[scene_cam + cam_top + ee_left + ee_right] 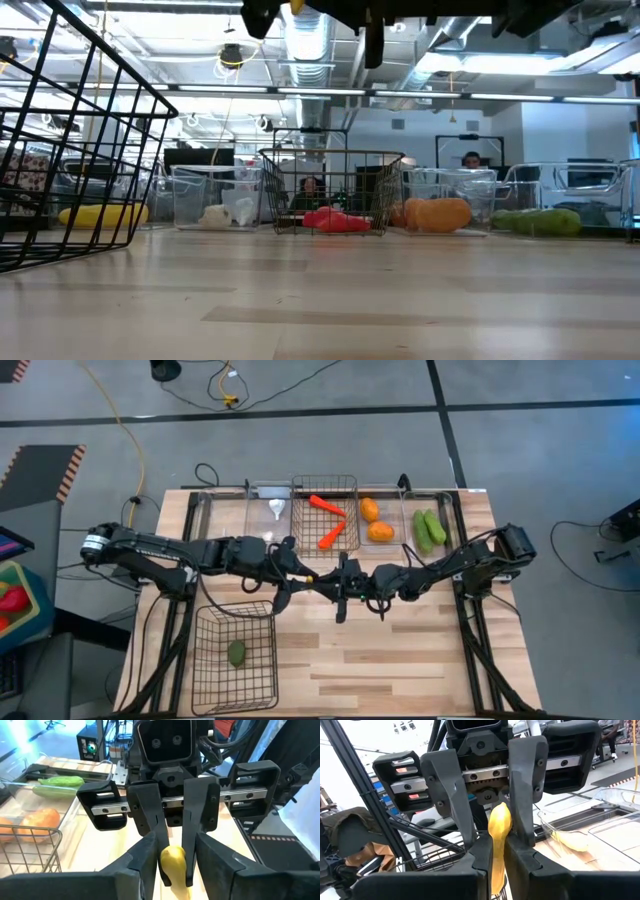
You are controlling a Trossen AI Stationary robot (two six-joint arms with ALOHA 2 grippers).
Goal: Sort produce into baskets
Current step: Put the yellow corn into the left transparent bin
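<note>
Nearest, at the lower left of the high view, the large wire basket [200, 660] stands on the wooden counter [400, 670] with the dark green avocado [237, 652] lying inside it. The rest of the near counter carries no produce.

Farther in, over the middle of the counter, the two arms meet tip to tip. The right hand [175, 851], reaching in from the right of the high view, is clamped narrow on the yellow squash [499, 822], which is held up off the boards. The left hand [496, 837], reaching in from the left, faces it head-on. Its fingers stand narrow on either side of the squash's free end. One finger is against the squash, and a slim gap shows beside the other, so this hand is not yet gripping it.

Along the far edge runs a row of containers.
- The small wire basket [352, 485] sits at the upper centre and holds the two red-orange carrots [328, 505], one lying toward the back and one toward the front.
- Just left of it, one of the clear bins [405, 500] holds white garlic [277, 510].
- Just right of the small basket, another bin holds the two orange fruits [369, 510], side by side.
- The next bin to the right holds the two green cucumbers [424, 532], lying parallel.
- In the low view a yellow piece [100, 214] lies at the left end of that row, seen through the mesh of the near basket.

Beyond the counter, a person [471, 159] shows in the room behind.
</note>
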